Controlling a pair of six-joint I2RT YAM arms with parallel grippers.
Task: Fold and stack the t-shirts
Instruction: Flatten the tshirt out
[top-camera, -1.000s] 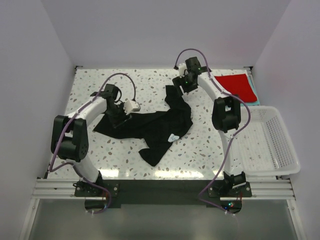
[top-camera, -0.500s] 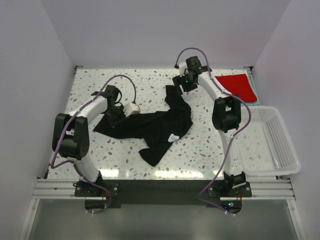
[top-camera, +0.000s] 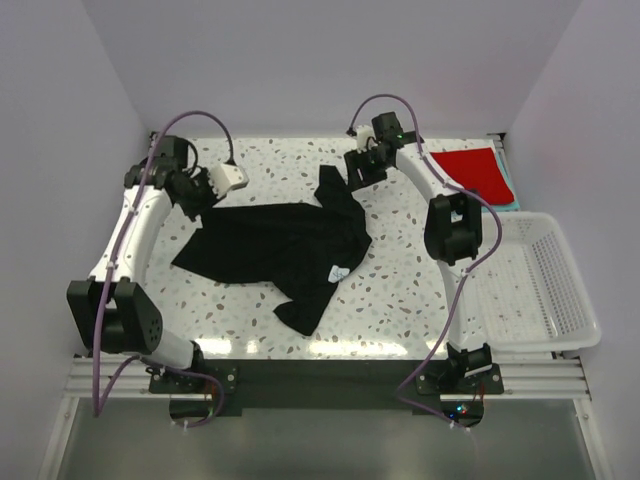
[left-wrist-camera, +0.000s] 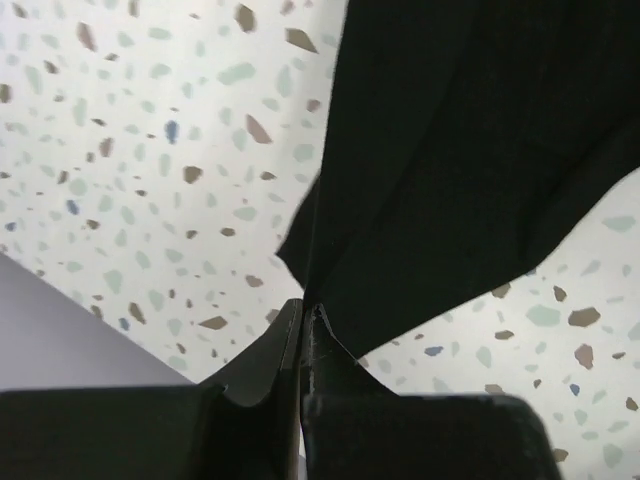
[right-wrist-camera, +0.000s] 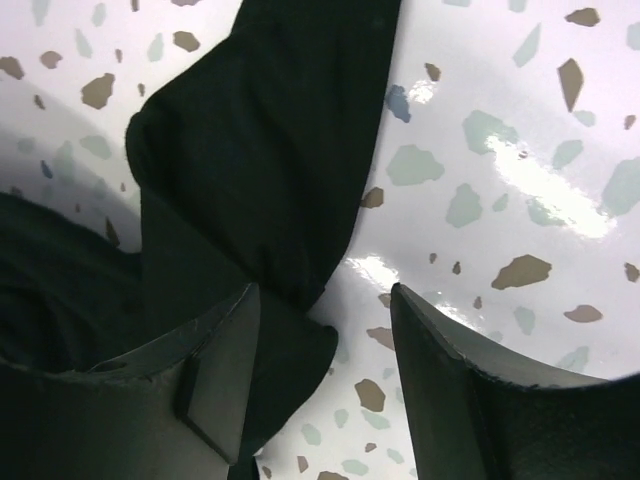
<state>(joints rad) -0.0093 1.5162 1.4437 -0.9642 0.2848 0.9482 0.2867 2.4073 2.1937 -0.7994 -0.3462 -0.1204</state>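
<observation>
The step in hand looks like spreading the black t-shirt (top-camera: 275, 245) flat before any fold is made. It lies crumpled across the middle of the table (top-camera: 400, 290), its bulk nearer the left edge, with one bunched part reaching toward the far edge and another trailing toward the near edge.

The left gripper (left-wrist-camera: 303, 315) is clenched on the shirt's far-left corner, and the cloth fans out from the pinched tips over the speckled top. The right gripper (right-wrist-camera: 322, 300) hangs over the bunched part near the far edge. Its jaws are parted with dark cloth lying between them, so it grasps nothing yet.

The next move probably calls for the right jaws to close on that fold. Both arms would then draw apart along the far edge to pull the shirt taut and flat.

The red t-shirt (top-camera: 468, 170) lies folded at the far right corner on top of the teal t-shirt (top-camera: 510, 197), of which only a strip shows. The white basket (top-camera: 590, 330) sits at the right edge
</observation>
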